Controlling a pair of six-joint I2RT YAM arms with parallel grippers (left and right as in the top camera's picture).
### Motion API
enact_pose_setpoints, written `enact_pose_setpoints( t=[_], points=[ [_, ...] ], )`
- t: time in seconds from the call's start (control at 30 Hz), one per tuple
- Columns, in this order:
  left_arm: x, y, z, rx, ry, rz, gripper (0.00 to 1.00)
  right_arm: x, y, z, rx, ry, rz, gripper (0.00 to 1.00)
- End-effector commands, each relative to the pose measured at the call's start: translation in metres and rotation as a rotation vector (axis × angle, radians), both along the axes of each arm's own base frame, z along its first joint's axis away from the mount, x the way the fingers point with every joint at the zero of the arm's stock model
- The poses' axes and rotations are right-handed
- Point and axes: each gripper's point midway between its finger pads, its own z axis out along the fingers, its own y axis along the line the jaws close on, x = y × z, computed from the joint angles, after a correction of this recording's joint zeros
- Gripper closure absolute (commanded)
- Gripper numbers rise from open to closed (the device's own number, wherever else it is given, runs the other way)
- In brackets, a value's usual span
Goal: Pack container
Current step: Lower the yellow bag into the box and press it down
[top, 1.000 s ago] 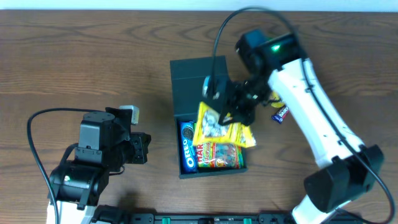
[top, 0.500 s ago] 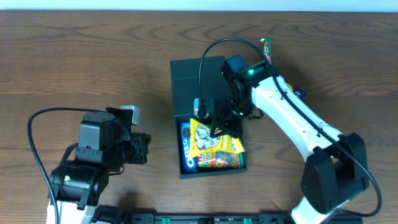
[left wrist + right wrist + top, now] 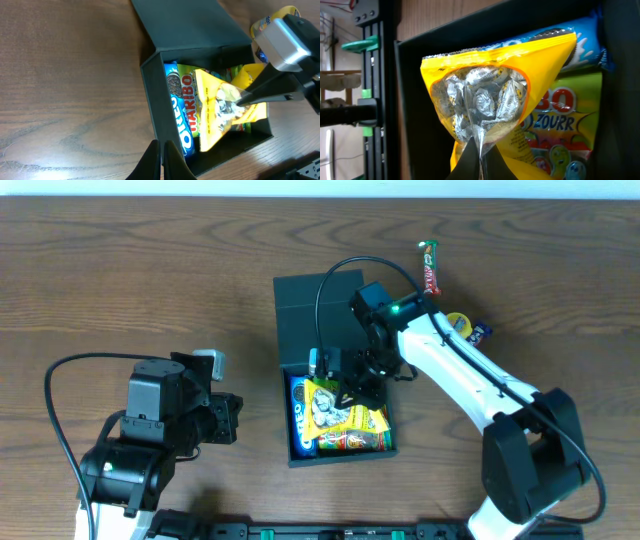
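status: packing partly complete. the right gripper (image 3: 347,385) is pinched closed on the middle of the face of the yellow bag (image 3: 485,90) of foil-wrapped sweets. the bag hangs below the fingertips with its lower part already inside the container (image 3: 283,405). the container sits directly beneath the right fingers, with its lid flap folded back on the far side of them. an oreo packet (image 3: 298,415) and a haribo bag (image 3: 358,442) lie under and beside the held bag; both are loaded. the left gripper (image 3: 232,420) is fully closed on nothing. it is well apart from the container, which lies ahead of its fingertips. outstanding steps, as judged:
- release the yellow bag.
- load the red bar (image 3: 430,265), the yellow packet (image 3: 457,323) and the blue packet (image 3: 480,333). all three lie on the table beyond and to the right of the right fingers, outside the box.
- close the flap.
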Motion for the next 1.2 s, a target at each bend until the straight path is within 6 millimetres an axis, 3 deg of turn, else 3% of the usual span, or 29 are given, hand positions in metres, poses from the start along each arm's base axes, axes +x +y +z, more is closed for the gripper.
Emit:
enact_pose_setpoints(
  t=[0.0,0.47,0.5,0.53,0.57,0.6,0.67,0.83,1.07,1.1,1.13,1.17],
  points=[
    [0.002,-0.001,0.010,-0.001,-0.033,-0.015,0.94,0.001,0.005,-0.002,0.018,0.009,-0.015,0.99],
    [0.002,-0.001,0.010,0.000,-0.033,-0.015,0.94,0.025,-0.004,-0.043,-0.107,-0.045,-0.042,0.99],
    [0.002,-0.001,0.010,0.000,-0.033,-0.015,0.94,0.028,-0.004,-0.045,-0.118,-0.049,-0.057,0.92],
    [0.002,-0.001,0.010,0.000,-0.033,-0.015,0.94,0.032,-0.005,-0.048,-0.138,-0.055,-0.089,0.76],
    [0.002,-0.001,0.010,-0.001,-0.033,-0.014,0.94,0.039,-0.007,-0.050,-0.162,-0.064,-0.134,0.45],
    [0.002,-0.001,0.010,-0.001,-0.033,-0.014,0.94,0.044,-0.008,-0.052,-0.181,-0.076,-0.170,0.34],
    [0.002,-0.001,0.010,-0.001,-0.032,-0.014,0.94,0.050,-0.009,-0.051,-0.202,-0.079,-0.218,0.33],
    [0.002,-0.001,0.010,0.000,-0.033,-0.015,0.94,0.055,-0.007,-0.021,-0.211,-0.064,-0.257,0.32],
    [0.002,-0.001,0.010,-0.001,-0.032,-0.014,0.94,0.059,-0.004,0.052,-0.173,-0.113,-0.272,0.12],
    [0.002,-0.001,0.010,-0.001,-0.032,-0.014,0.94,0.059,-0.004,0.059,-0.169,-0.116,-0.283,0.15],
    [0.002,-0.001,0.010,-0.001,-0.032,-0.014,0.94,0.057,-0.005,0.066,-0.166,-0.116,-0.299,0.24],
    [0.002,-0.001,0.010,0.000,-0.033,-0.015,0.95,0.054,-0.005,0.071,-0.162,-0.108,-0.307,0.43]
  ],
)
